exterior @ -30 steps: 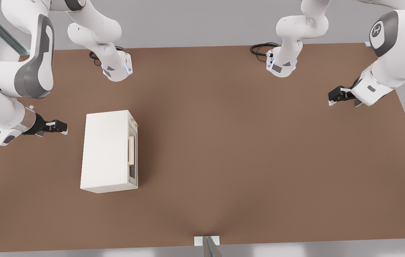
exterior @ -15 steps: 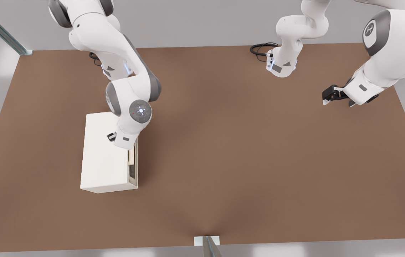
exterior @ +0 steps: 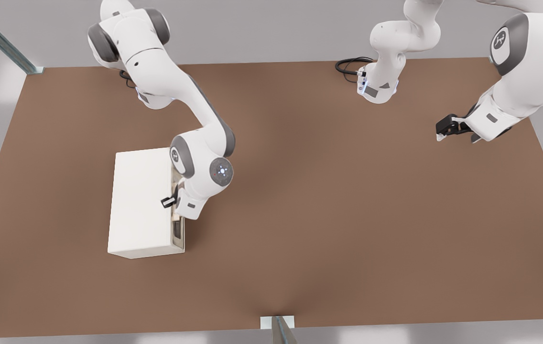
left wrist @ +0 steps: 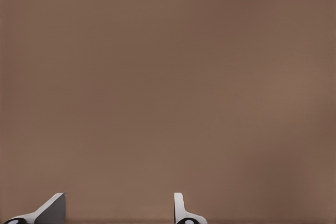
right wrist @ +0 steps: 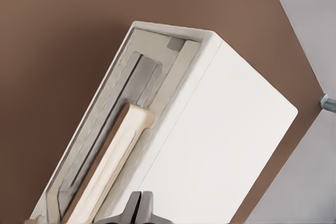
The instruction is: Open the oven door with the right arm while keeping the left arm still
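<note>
Shut claw (right wrist: 140, 203) above oven door (right wrist: 113, 135) on bare table (exterior: 348, 215).

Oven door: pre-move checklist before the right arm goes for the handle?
1. Oven door shut against the oven body: ok, no gap visible.
2. Bar handle unobstructed: ok.
3. Gripper near the handle: ok, it sits over the oven's top edge, beside the handle.
4. Gripper open enough to take the handle: not ok, its fingers are together.
5. Handle between the fingers: not ok, it lies beside them.
6. Table in front of the door free for the swing: ok.
</note>
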Robot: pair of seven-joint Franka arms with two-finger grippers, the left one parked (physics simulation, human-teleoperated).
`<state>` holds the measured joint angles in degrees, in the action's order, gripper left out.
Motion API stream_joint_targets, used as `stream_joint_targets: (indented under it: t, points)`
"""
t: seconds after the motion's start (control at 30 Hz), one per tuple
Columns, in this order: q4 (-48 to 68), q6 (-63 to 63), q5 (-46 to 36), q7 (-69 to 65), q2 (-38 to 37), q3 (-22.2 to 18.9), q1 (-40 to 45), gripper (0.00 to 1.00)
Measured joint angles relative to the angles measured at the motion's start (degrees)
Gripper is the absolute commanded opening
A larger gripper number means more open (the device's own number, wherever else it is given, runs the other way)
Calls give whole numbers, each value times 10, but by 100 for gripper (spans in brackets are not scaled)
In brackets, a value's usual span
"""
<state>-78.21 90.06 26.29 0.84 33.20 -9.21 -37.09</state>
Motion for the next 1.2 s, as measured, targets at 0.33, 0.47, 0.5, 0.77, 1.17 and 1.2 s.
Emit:
stream_joint_targets:
  t: [0.33, 0.47, 0.5, 0.77, 1.17, 1.2]
  points:
    - [7, 13, 1, 22, 27, 0, -3, 21]
    - [1, 13, 1, 28, 28, 0, -5, 21]
    - [0, 12, 1, 29, 28, 0, -5, 21]
    - [-18, 9, 1, 37, 30, 0, -2, 21]
    - [-17, 8, 1, 44, 39, 0, -1, 21]
    - [-15, 8, 1, 44, 38, 0, -2, 21]
